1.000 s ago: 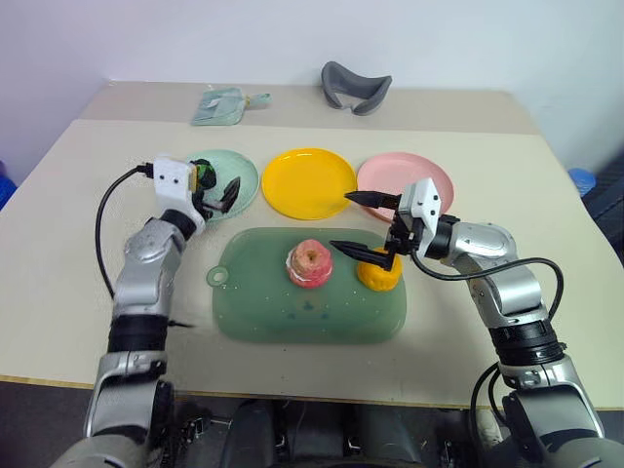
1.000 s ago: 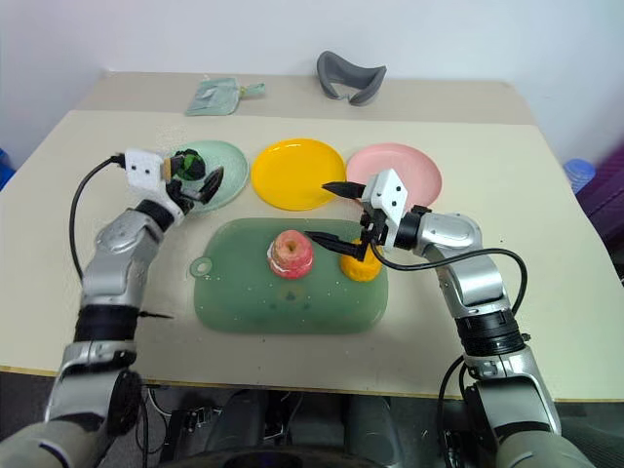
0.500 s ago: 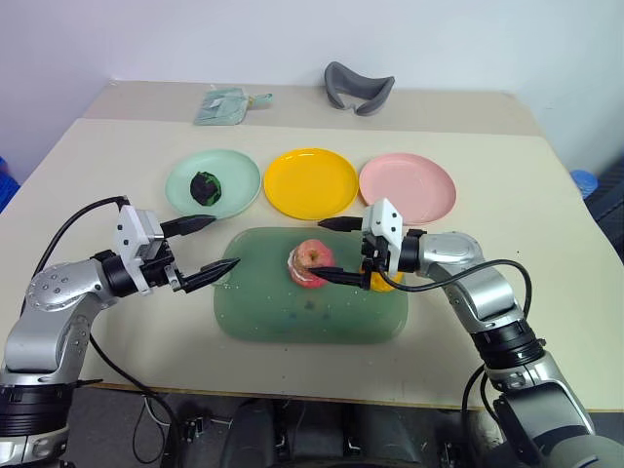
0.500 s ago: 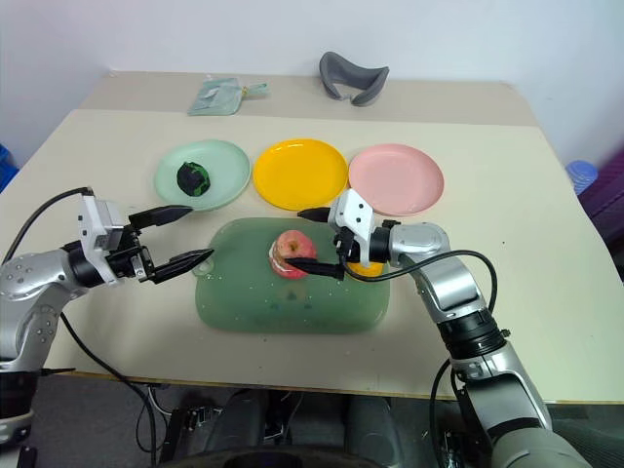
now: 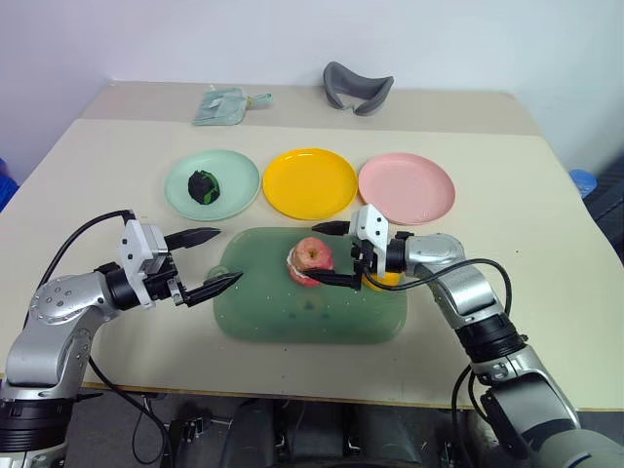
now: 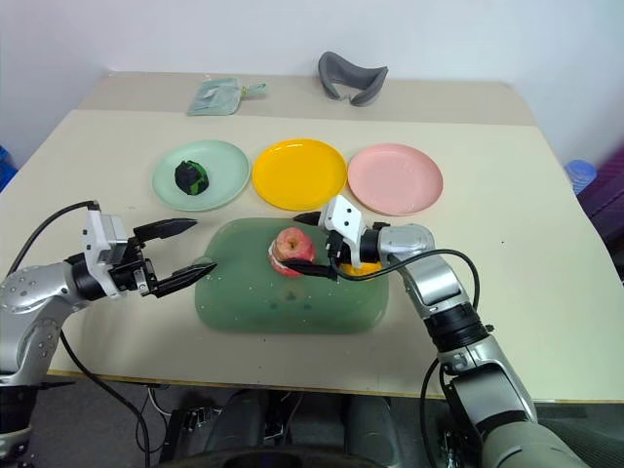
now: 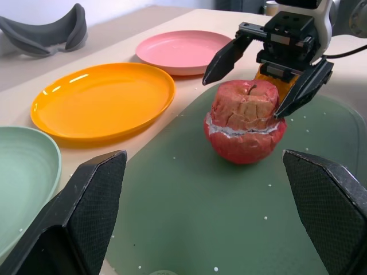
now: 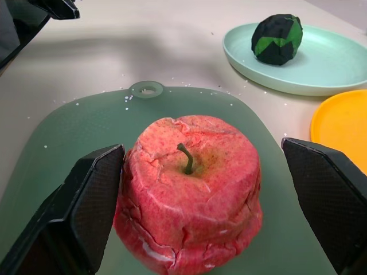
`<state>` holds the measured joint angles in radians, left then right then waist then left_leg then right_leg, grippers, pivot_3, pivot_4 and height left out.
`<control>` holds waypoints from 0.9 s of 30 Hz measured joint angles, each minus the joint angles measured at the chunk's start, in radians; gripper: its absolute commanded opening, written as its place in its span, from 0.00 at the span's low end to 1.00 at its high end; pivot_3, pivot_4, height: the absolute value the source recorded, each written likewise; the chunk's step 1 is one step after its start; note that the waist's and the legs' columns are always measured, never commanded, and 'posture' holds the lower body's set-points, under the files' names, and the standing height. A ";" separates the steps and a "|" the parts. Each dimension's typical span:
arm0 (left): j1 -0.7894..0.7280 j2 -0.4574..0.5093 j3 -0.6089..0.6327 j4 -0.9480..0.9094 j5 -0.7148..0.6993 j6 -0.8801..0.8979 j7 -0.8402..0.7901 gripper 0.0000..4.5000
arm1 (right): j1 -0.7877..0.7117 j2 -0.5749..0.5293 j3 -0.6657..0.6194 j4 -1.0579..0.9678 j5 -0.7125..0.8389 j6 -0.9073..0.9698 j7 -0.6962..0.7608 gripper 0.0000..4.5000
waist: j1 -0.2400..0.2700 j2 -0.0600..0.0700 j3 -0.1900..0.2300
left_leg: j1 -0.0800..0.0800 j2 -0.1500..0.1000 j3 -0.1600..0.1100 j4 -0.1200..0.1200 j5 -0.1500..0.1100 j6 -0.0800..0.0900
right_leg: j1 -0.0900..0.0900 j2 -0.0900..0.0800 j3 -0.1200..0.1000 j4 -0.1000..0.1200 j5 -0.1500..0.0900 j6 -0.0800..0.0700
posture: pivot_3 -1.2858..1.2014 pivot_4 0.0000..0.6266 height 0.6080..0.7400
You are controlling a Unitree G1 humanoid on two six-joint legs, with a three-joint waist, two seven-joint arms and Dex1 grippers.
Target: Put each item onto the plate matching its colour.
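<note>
Two grippers gape wide — the right gripper (image 5: pixel 330 253) flanks the red apple (image 5: pixel 311 261) on the tray (image 5: pixel 292 317); the left gripper (image 5: pixel 213 261) holds nothing.

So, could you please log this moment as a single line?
green item: on mint plate | right tool: open, straddling red item on tray | left tool: open, empty | orange item: on tray

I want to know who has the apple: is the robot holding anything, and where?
Nothing is held. The right gripper has open fingers around the red apple.
</note>
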<state>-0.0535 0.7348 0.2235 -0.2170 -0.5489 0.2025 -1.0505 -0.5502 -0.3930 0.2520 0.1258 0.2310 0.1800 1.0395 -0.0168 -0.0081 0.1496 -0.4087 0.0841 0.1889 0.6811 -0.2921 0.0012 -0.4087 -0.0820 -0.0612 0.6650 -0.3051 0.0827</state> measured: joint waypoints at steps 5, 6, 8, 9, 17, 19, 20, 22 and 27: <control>0.010 0.000 0.000 0.000 0.000 0.000 -0.010 1.00 | -0.008 0.002 -0.001 0.011 0.000 -0.003 0.011 0.72 | 0.000 0.000 0.000 | 0.000 0.000 0.000 0.000 0.000 0.000 | 0.000 0.000 0.000 0.000 0.000 0.000 | 0.52 0.24 1.00; 0.010 0.000 0.000 0.000 0.000 0.000 -0.009 1.00 | -0.009 0.003 -0.001 0.011 0.001 -0.003 0.013 0.72 | 0.000 0.000 0.000 | 0.000 0.000 0.000 0.000 0.000 0.000 | 0.000 0.000 0.000 0.000 0.000 0.000 | 0.52 0.24 1.00; 0.013 0.000 0.000 -0.003 0.000 0.000 -0.004 1.00 | -0.009 0.002 -0.001 0.011 0.004 -0.002 0.020 0.72 | 0.000 0.000 0.000 | 0.000 0.000 0.000 0.000 0.000 0.000 | 0.000 0.000 0.000 0.000 0.000 0.000 | 0.52 0.24 1.00; 0.013 0.000 0.000 -0.004 0.000 0.000 0.001 1.00 | -0.009 0.002 -0.001 0.011 0.005 -0.001 0.021 0.72 | 0.000 0.000 0.000 | 0.000 0.000 -0.001 0.000 0.000 0.000 | 0.000 0.000 0.000 0.000 0.000 0.000 | 0.52 0.24 1.00; 0.014 -0.006 0.000 -0.029 0.000 0.003 0.030 1.00 | -0.044 0.012 -0.043 0.016 0.035 0.036 -0.002 0.72 | 0.000 0.001 0.000 | 0.000 0.000 -0.001 0.000 0.000 0.000 | 0.000 0.000 0.000 0.000 0.000 0.000 | 0.52 0.24 1.00; 0.013 -0.009 0.000 -0.031 0.000 0.005 0.034 1.00 | -0.103 0.024 -0.088 0.035 0.053 0.040 -0.036 0.72 | -0.001 0.001 0.000 | 0.000 0.000 -0.001 0.000 0.000 0.000 | -0.001 0.000 0.001 0.000 0.000 0.000 | 0.52 0.24 1.00; 0.012 -0.009 0.000 -0.034 0.000 0.005 0.038 1.00 | -0.141 0.024 -0.118 0.045 0.058 0.038 -0.055 0.72 | -0.001 0.001 0.000 | 0.000 0.000 -0.001 0.000 0.000 0.000 | -0.001 0.000 0.001 0.000 0.000 0.000 | 0.52 0.24 1.00; 0.012 -0.011 0.000 -0.040 0.000 0.005 0.048 1.00 | -0.194 0.023 -0.159 0.074 0.065 0.031 -0.076 0.72 | 0.000 0.001 0.000 | 0.000 0.000 -0.001 -0.001 0.000 0.000 | -0.001 0.000 0.001 0.000 0.000 0.000 | 0.52 0.24 1.00; 0.012 -0.020 -0.001 -0.050 0.000 0.007 0.062 1.00 | -0.289 0.017 -0.220 0.280 0.043 -0.041 -0.141 0.72 | -0.001 0.001 0.000 | 0.000 0.000 0.000 -0.001 0.000 0.000 | -0.001 0.000 0.001 0.000 0.000 0.000 | 0.52 0.24 1.00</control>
<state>-0.0414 0.7144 0.2223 -0.2672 -0.5489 0.2090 -0.9882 -0.8392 -0.3758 0.0318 0.4059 0.2738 0.1389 0.8984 -0.0177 -0.0073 0.1501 -0.4088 0.0841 0.1893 0.6804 -0.2921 0.0012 -0.4094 -0.0822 -0.0607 0.6649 -0.3051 0.0826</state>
